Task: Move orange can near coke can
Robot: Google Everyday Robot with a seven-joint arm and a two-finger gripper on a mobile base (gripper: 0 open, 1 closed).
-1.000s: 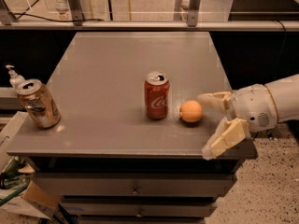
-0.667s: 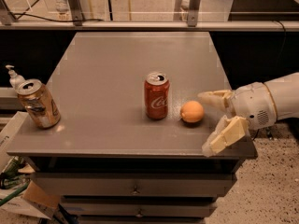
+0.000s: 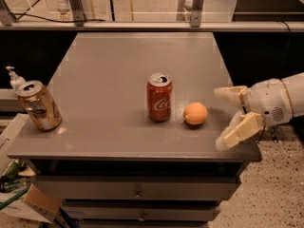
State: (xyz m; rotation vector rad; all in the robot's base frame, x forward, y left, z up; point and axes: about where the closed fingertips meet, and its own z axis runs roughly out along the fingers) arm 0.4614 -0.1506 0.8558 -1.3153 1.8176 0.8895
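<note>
The orange is a small round orange fruit point(image 3: 195, 113) resting on the grey table point(image 3: 118, 75), just right of the coke can point(image 3: 159, 98), a red upright soda can with white script and a silver top. A small gap separates the two. My gripper point(image 3: 221, 118) is at the table's right edge, to the right of the orange and apart from it. Its two cream fingers point(image 3: 237, 131) are spread wide and hold nothing.
A dented gold-brown can point(image 3: 39, 105) stands near the table's front left corner. A pump bottle point(image 3: 14, 78) shows just behind it, off the left edge. Drawers point(image 3: 137, 193) sit under the tabletop. A railing point(image 3: 142, 26) runs along the back.
My gripper has drawn back a little to the right, away from the orange. The orange and both cans have not moved.
</note>
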